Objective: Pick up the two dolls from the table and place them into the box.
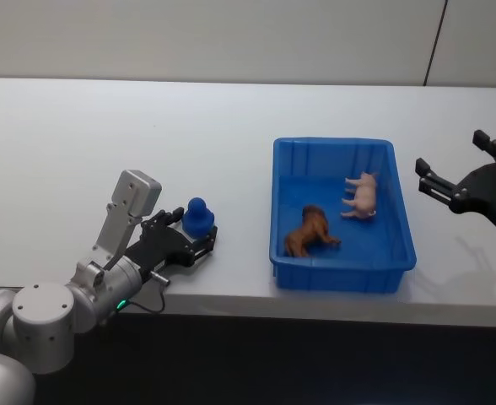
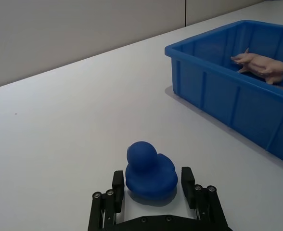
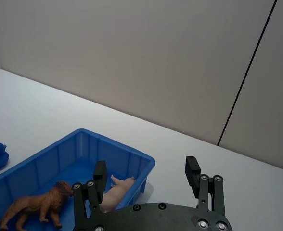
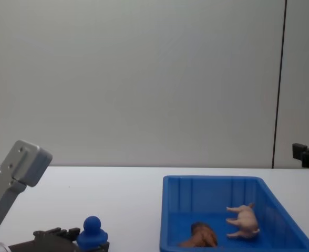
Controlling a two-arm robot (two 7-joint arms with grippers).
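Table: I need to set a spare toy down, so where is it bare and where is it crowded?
Bare: the table behind the left gripper and blue duck, the strip between duck and box, and the table behind the box. Crowded: the box floor with the brown lion and pink pig, the box's right side under the open right gripper.

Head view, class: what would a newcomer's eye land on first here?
The blue bin right of centre on the white table, holding a brown lion figure and a pale pig figure. Next, the blue duck toy between the open left gripper's fingers; the right gripper hovers open beside the bin.
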